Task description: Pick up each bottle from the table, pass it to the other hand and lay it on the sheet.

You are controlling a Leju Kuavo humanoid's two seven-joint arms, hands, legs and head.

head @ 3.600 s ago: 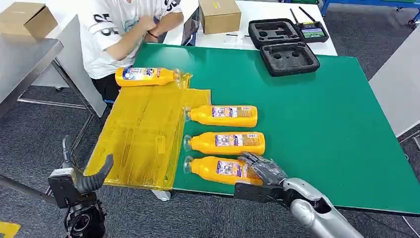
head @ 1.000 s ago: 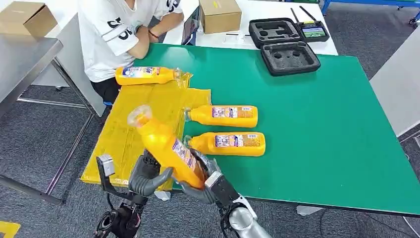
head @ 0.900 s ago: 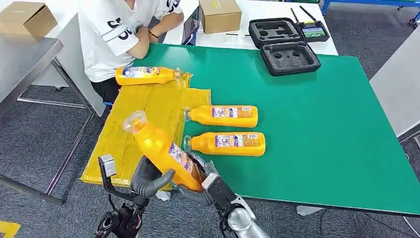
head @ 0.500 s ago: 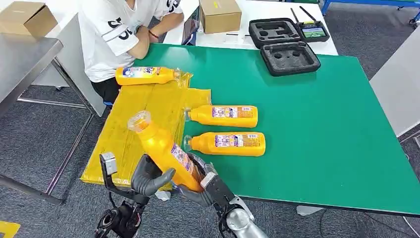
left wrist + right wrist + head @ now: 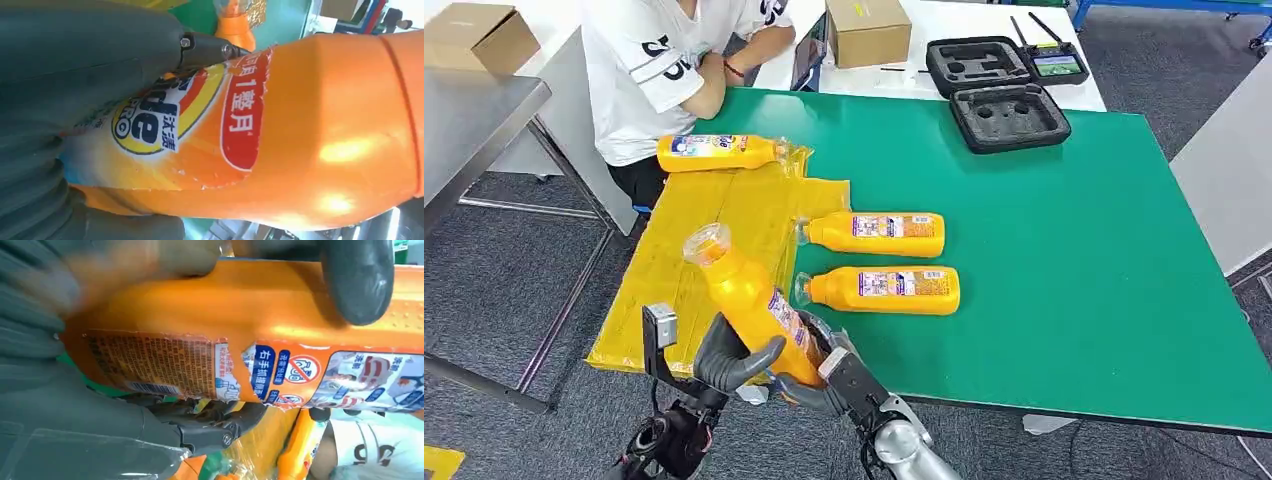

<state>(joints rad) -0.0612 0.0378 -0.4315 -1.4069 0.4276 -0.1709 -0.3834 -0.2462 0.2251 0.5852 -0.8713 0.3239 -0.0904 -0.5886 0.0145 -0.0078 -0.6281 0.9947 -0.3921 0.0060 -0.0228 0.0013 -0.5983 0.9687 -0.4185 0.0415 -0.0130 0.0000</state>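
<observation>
An orange bottle [image 5: 754,305] with a clear cap hangs tilted over the near edge of the yellow sheet [image 5: 714,225], cap pointing up and away. My left hand [image 5: 729,355] grips its lower body from the left, and my right hand [image 5: 829,375] holds its base from the right. Up close, the bottle's label [image 5: 165,120] lies against my left hand [image 5: 75,65]. In the right wrist view the bottle [image 5: 250,310] rests in my right hand [image 5: 75,405]. Two more bottles [image 5: 874,233] [image 5: 884,289] lie on the green table [image 5: 1074,260]. Another bottle [image 5: 719,152] lies at the sheet's far end.
A person in a white shirt [image 5: 664,70] leans on the table's far left corner. A cardboard box [image 5: 867,30], an open black foam case [image 5: 1007,117] and a controller [image 5: 1054,65] sit at the back. A grey table [image 5: 474,120] with a box stands to the left.
My right hand lifted the nearest bottle off the table and carried it left to my left hand. Over the last second the left hand has closed in around its body.
</observation>
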